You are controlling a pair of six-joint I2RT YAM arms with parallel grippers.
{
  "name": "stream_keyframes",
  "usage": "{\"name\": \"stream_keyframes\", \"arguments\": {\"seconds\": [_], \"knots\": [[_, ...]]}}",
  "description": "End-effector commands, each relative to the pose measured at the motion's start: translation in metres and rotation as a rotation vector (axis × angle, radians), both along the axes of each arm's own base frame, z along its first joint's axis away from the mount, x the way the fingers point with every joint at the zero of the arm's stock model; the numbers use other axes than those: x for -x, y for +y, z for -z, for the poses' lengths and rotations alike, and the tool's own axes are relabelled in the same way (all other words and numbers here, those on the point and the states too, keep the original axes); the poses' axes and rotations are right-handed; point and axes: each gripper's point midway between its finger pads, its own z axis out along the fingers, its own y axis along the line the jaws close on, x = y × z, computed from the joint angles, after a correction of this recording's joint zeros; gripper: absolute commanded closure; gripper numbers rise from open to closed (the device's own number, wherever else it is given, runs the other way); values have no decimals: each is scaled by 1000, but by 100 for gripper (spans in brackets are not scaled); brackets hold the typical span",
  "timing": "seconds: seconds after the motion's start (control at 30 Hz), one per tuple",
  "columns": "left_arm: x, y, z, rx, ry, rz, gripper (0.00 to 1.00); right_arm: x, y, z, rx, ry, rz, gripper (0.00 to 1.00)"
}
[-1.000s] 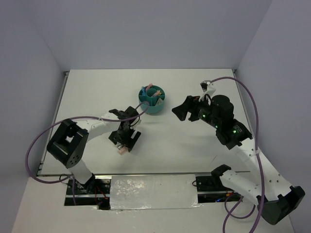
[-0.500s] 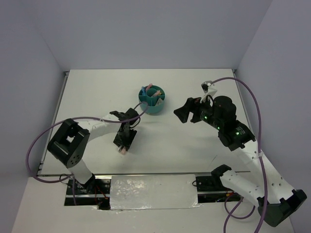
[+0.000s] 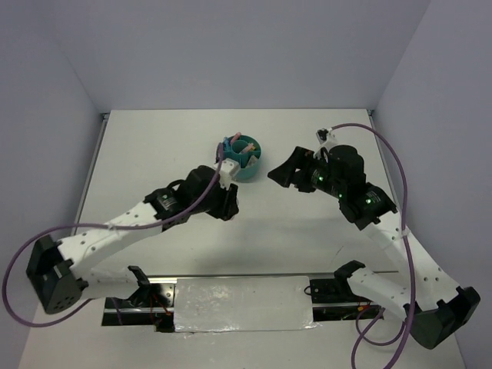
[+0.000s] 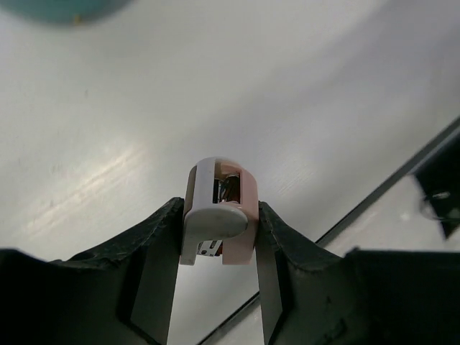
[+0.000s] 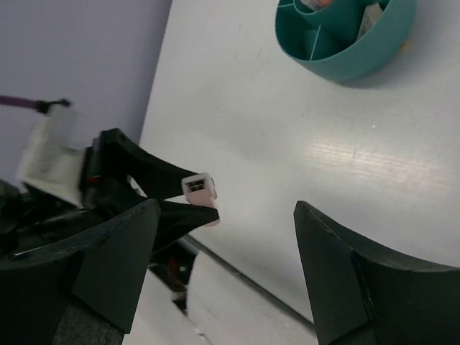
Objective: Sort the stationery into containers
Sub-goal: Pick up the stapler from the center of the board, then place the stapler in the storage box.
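A white table (image 3: 154, 146) sits enclosed by plain, seemingly pale lavender walls (image 3: 231, 54).

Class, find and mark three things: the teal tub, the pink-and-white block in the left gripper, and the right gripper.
teal tub (image 3: 246, 175), top view: its outer wall, near side.
pink-and-white block (image 4: 218, 208), left wrist view: its rounded white end.
right gripper (image 5: 226, 207), right wrist view: the gap midway between its fingertips.

White table (image 3: 307, 231) — lilac walls (image 3: 231, 54)
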Motion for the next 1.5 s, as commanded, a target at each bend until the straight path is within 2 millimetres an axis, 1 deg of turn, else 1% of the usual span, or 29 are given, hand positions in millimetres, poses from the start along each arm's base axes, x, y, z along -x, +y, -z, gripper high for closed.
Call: {"name": "stream_keyframes", "arguments": {"seconds": [0.0, 0.03, 0.07, 0.1, 0.13, 0.17, 0.2, 0.23, 0.3, 0.33, 0.37, 0.4, 0.43, 0.47, 0.5, 0.57, 0.6, 0.63, 0.7, 0.73, 0.97, 1.03, 1.07, 1.1, 1.17, 1.2, 1.27, 1.37, 1.47], "knots": [[-4, -25, -69, 257, -191, 61, 100, 14, 5, -22, -194, 76, 53, 17], [3, -24, -86, 312, -229, 84, 100, 15, 7, -21, -214, 105, 57, 19], [9, -31, -103, 377, -257, 135, 100, 20, 10, -22, -215, 130, 32, 20], [15, -34, -112, 407, -276, 174, 100, 22, 18, -15, -197, 169, 6, 20], [20, -35, -123, 436, -295, 203, 100, 23, 23, -24, -185, 160, -23, 21], [29, -40, -130, 462, -294, 258, 100, 29, 24, -15, -143, 205, -38, 21], [32, -41, -135, 469, -310, 293, 100, 28, 30, -13, -117, 216, -52, 22], [36, -43, -141, 480, -318, 324, 100, 34, 37, -23, -109, 189, -92, 23], [43, -46, -142, 480, -321, 379, 100, 38, 44, -30, -111, 181, -114, 25], [44, -47, -145, 483, -326, 393, 100, 43, 51, -41, -120, 155, -144, 29], [46, -47, -145, 480, -334, 415, 100, 43, 53, -42, -108, 158, -143, 29], [47, -46, -146, 478, -342, 423, 100, 45, 56, -51, -108, 136, -155, 30], [48, -46, -147, 475, -350, 426, 100, 51, 60, -52, -95, 140, -173, 31], [46, -44, -146, 465, -363, 426, 100, 51, 63, -53, -86, 141, -180, 31], [47, -43, -147, 461, -369, 430, 100, 51, 64, -58, -82, 124, -182, 32], [46, -42, -146, 447, -380, 437, 100, 55, 70, -52, -44, 149, -207, 33], [47, -42, -147, 445, -382, 444, 100, 57, 72, -55, -29, 141, -224, 33], [47, -42, -146, 436, -385, 452, 100, 60, 76, -46, 8, 172, -240, 33], [48, -44, -147, 430, -383, 466, 100, 63, 82, -46, 36, 163, -264, 33], [48, -44, -146, 424, -382, 470, 100, 65, 85, -35, 78, 189, -273, 34], [50, -43, -150, 436, -403, 483, 100, 60, 89, -23, 154, 192, -258, 35], [50, -42, -149, 431, -402, 479, 100, 63, 95, -21, 147, 201, -287, 41], [49, -42, -147, 425, -398, 474, 100, 65, 98, -21, 145, 202, -297, 48], [47, -41, -146, 419, -401, 470, 100, 67, 102, -19, 150, 206, -311, 51], [45, -40, -141, 400, -394, 457, 100, 70, 106, -21, 159, 203, -330, 56], [45, -39, -141, 395, -398, 458, 100, 74, 109, -17, 174, 214, -350, 58], [43, -39, -136, 377, -388, 456, 100, 77, 113, -19, 178, 210, -372, 61], [41, -39, -130, 351, -384, 454, 100, 84, 121, -9, 209, 249, -423, 61], [38, -36, -131, 342, -394, 439, 100, 85, 122, -11, 222, 241, -429, 57]]}}
